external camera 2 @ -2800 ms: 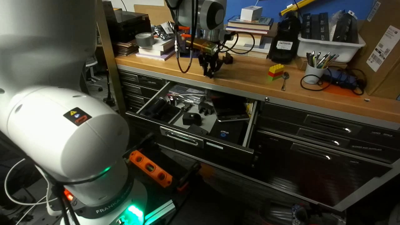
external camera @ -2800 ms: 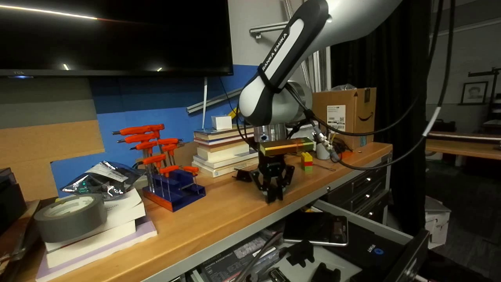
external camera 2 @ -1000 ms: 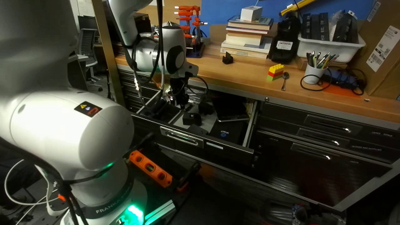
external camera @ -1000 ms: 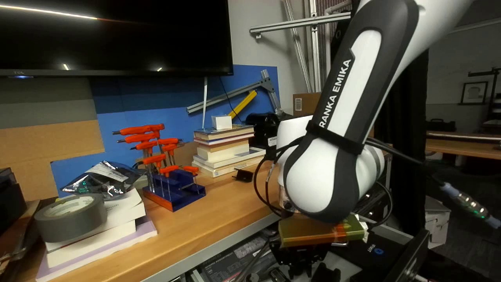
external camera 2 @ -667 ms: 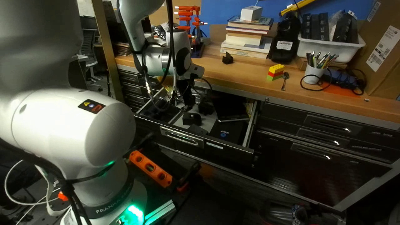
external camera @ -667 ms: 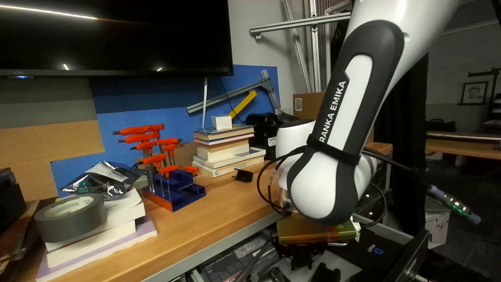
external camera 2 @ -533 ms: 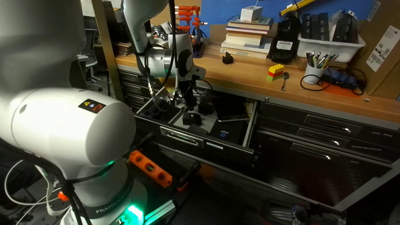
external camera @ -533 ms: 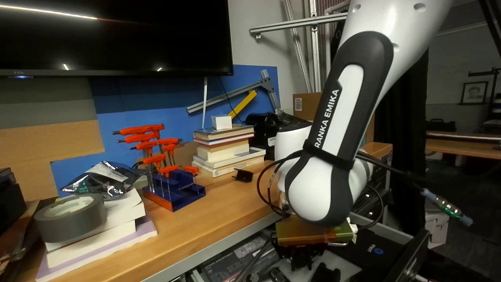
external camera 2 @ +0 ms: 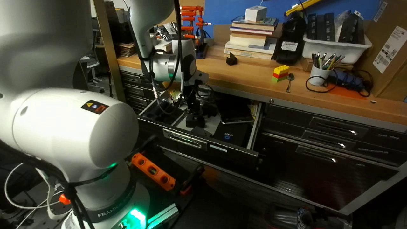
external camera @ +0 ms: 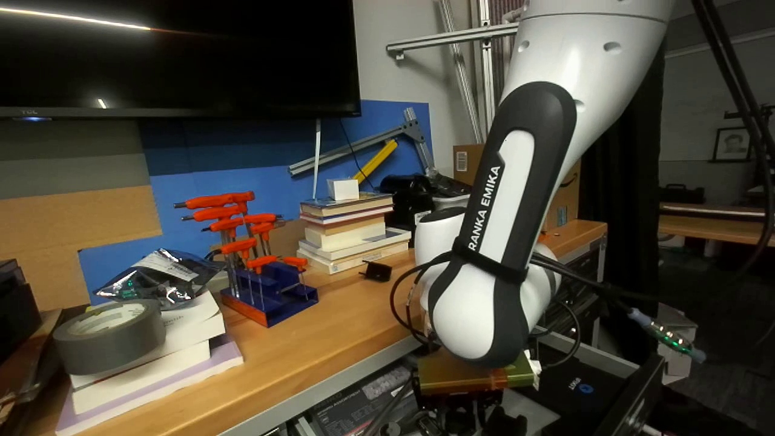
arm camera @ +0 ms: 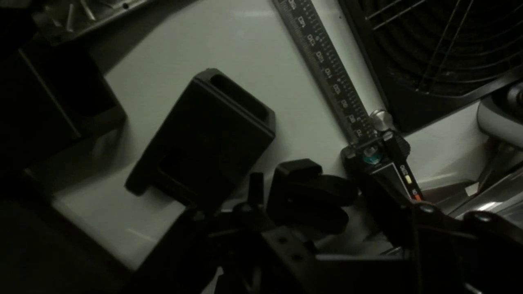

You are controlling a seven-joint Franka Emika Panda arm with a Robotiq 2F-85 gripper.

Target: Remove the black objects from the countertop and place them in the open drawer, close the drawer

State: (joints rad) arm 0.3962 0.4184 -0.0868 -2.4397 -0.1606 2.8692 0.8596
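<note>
One small black object (external camera 2: pixel 231 59) stands on the wooden countertop (external camera 2: pixel 254 73), in front of the books; it also shows in an exterior view (external camera: pixel 376 271). The drawer (external camera 2: pixel 235 156) is open. My gripper (external camera 2: pixel 194 112) points down inside it, just above a black block (external camera 2: pixel 195 121). In the wrist view a small black pronged piece (arm camera: pixel 286 204) sits between the two sides of my gripper (arm camera: pixel 331 204). A larger black block (arm camera: pixel 212 134) lies beside it on the drawer floor. The fingertips are lost in the dark, but they do not grip the pronged piece.
A caliper (arm camera: pixel 327 69) and a round-grilled black item (arm camera: pixel 441 45) lie in the drawer. A tablet (external camera 2: pixel 235 111) lies at its right. On the countertop stand toy bricks (external camera 2: pixel 280 73), a spoon (external camera 2: pixel 289 82), a pen cup (external camera 2: pixel 318 75) and stacked books (external camera 2: pixel 249 39).
My gripper has moved from low over the countertop across into the drawer. In the last half second it has sunk a little lower there. The black object by the books has not moved.
</note>
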